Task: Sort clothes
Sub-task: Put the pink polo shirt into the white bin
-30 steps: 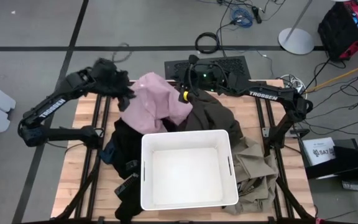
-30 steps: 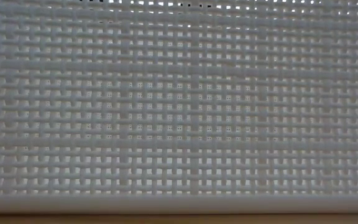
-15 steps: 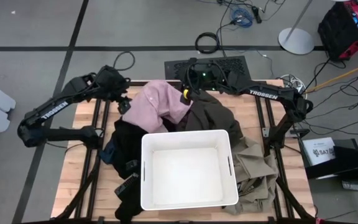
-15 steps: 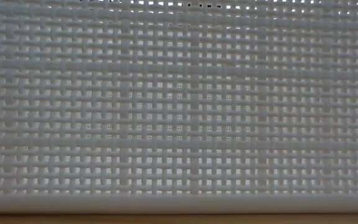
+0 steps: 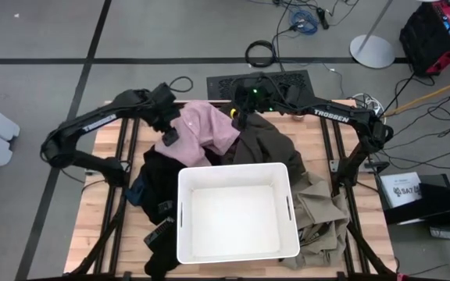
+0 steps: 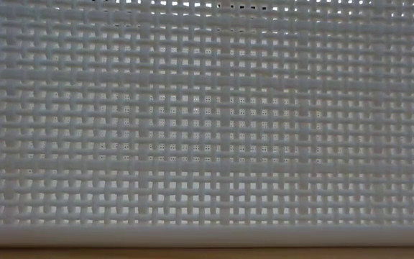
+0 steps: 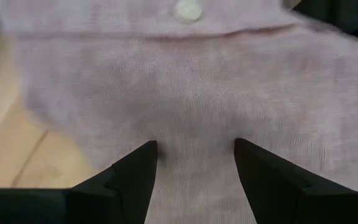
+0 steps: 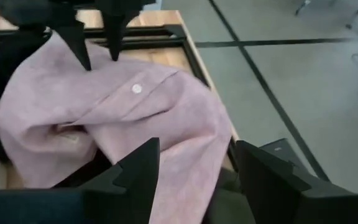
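Two arms reach over the far half of the wooden tabletop (image 5: 104, 226), which is mostly buried in clothes. Biggest is the white bin (image 5: 237, 212) at the near middle; its mesh wall fills the whole low view and blocks everything behind it. An olive garment (image 5: 266, 144) lies beyond the bin, a tan one (image 5: 323, 211) at its right side, black ones (image 5: 159, 183) at its left with a bit of blue (image 5: 137, 190) beside them. The pink shirt (image 5: 201, 131) is heaped at the far middle, overlapping black and olive. Left hand (image 7: 194, 155) hovers over the shirt's left part, fingers spread, gripping nothing. Right hand (image 8: 194, 158) is above the shirt's right edge, also released. Cables and a black box (image 5: 260, 82) lie on the floor beyond.
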Tool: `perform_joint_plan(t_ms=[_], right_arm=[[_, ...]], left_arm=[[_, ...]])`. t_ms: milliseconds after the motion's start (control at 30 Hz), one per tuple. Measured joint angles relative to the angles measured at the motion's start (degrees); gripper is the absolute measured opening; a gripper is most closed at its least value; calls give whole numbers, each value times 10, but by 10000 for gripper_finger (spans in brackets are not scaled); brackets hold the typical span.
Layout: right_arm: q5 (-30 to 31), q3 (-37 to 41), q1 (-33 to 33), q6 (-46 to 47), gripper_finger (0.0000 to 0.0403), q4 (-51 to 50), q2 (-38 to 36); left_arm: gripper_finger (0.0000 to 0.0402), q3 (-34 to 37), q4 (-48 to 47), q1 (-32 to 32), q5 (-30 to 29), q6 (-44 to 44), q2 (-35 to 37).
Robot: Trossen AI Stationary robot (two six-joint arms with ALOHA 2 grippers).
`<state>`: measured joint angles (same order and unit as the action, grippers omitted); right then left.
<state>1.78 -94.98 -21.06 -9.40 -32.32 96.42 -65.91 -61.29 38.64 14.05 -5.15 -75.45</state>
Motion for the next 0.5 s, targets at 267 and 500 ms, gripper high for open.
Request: perform_joint_plan(t_ms=[267,500], right_arm=[[-24,0,1,4,199,-31,0],[-25,0,2,15,199,-41,0]], left_arm=[[218,0,6,0,-54,16,-90],[88,0,10,-2,-88,-17,-130]])
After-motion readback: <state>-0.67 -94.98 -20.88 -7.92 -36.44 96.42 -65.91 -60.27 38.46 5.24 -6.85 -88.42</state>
